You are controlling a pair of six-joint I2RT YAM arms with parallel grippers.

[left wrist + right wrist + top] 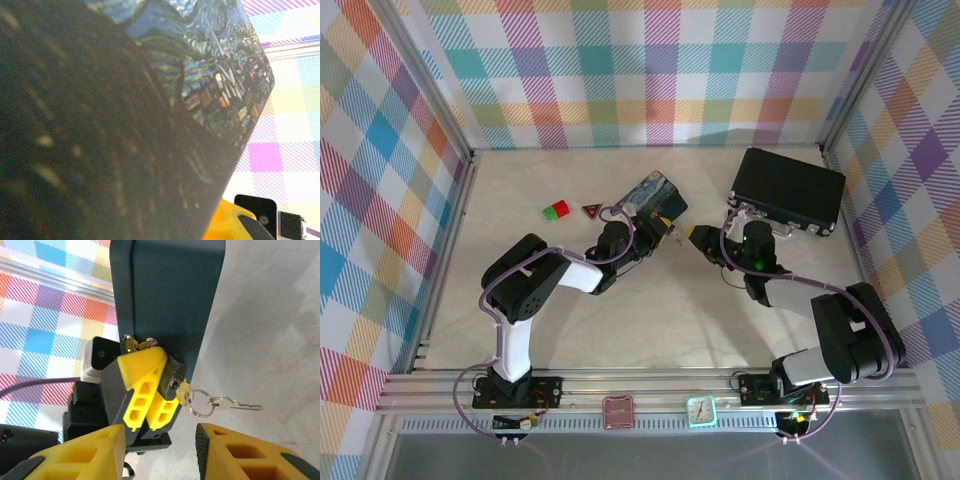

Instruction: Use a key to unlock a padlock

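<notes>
From the top camera, the left gripper (663, 224) is seen at the table's centre, against the six o'clock edge of the tin (655, 197). The right gripper (704, 238) is set just beside it at three o'clock. The briefcase (788, 188) lies at two o'clock. How the fingers stand cannot be told here.

In the left wrist view, the tin (210, 70) is seen very close, spread from nine o'clock to one o'clock.

In the right wrist view, the padlock (172, 376) is clamped at centre between the closed yellow fingers of the left gripper (156, 382), in front of the tin (170, 290). The key (183, 392) is seated against the padlock's lower face. A ring (201, 403) and a second key (243, 405) trail from it toward three o'clock. The right gripper (160, 455) is seen at six o'clock, its fingers spread wide, with nothing between them.
</notes>
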